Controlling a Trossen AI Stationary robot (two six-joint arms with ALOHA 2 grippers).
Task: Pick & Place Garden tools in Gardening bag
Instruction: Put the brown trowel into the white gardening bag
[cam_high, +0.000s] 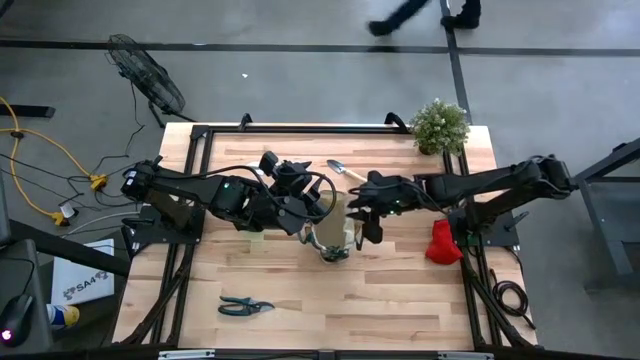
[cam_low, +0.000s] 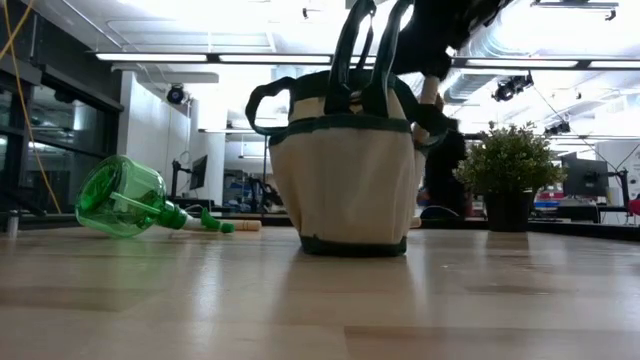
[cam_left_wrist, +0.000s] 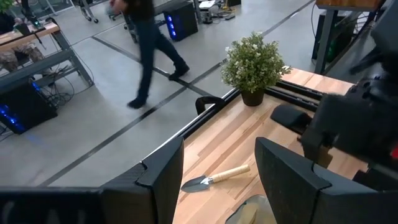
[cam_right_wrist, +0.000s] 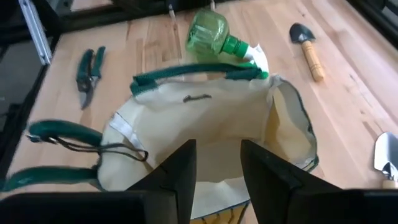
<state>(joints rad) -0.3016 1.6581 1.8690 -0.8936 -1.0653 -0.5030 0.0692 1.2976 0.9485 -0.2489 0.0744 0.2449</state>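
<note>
Right gripper (cam_right_wrist: 216, 180) hangs directly over the open gardening bag (cam_right_wrist: 211, 134) at mid-table, fingers parted narrowly, nothing visible between them. Judged a closing step: hold centred above the mouth, clear of the green loop handles (cam_right_wrist: 59, 152), then lift straight. Left gripper (cam_left_wrist: 214, 186), fingers apart and empty, waits beside the bag. Spray bottle (cam_right_wrist: 214, 34), pruners (cam_right_wrist: 87, 71) and trowel (cam_right_wrist: 306, 46) lie on the table.

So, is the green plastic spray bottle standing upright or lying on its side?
Lying on its side. The green plastic spray bottle rests on the wooden table with its nozzle pointing level toward the beige fabric bag.
</note>
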